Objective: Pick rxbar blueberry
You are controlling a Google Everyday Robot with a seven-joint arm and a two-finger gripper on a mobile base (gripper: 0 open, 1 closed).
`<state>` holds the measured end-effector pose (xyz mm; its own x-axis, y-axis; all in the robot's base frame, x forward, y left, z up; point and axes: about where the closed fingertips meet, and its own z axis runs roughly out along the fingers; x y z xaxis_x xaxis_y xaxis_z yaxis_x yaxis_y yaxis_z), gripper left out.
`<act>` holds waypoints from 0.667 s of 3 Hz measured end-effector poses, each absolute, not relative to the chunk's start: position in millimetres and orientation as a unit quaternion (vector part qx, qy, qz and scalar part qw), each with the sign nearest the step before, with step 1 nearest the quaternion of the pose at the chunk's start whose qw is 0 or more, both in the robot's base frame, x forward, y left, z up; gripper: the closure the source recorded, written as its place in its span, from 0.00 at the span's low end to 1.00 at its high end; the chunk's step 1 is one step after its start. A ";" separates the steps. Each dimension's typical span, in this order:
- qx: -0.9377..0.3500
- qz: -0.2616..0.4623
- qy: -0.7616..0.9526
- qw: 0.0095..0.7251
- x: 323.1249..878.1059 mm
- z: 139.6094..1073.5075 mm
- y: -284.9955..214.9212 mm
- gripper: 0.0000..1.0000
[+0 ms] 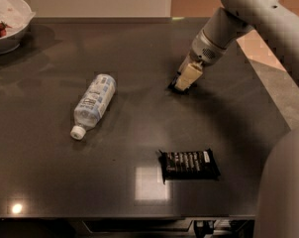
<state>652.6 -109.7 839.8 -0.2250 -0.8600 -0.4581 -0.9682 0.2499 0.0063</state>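
My gripper (183, 83) is down at the table surface right of centre, at the end of the white arm (224, 24) that reaches in from the upper right. A small dark edge at its tip is what shows of the rxbar blueberry (173, 87); the gripper hides the rest of it. The larger black wrapped bar with white lettering (189, 163) lies flat nearer the front edge, well apart from the gripper.
A clear plastic water bottle (94, 104) lies on its side left of centre. A white bowl (8, 21) with red food stands at the far left corner. The dark table (139, 133) ends at the right beside the arm's base (285, 187).
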 end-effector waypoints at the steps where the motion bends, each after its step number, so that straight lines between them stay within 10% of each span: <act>1: -0.600 0.152 0.760 0.197 646.2 857.1 -108.0 1.00; 2: -0.610 0.152 0.746 0.219 636.6 884.9 -106.0 1.00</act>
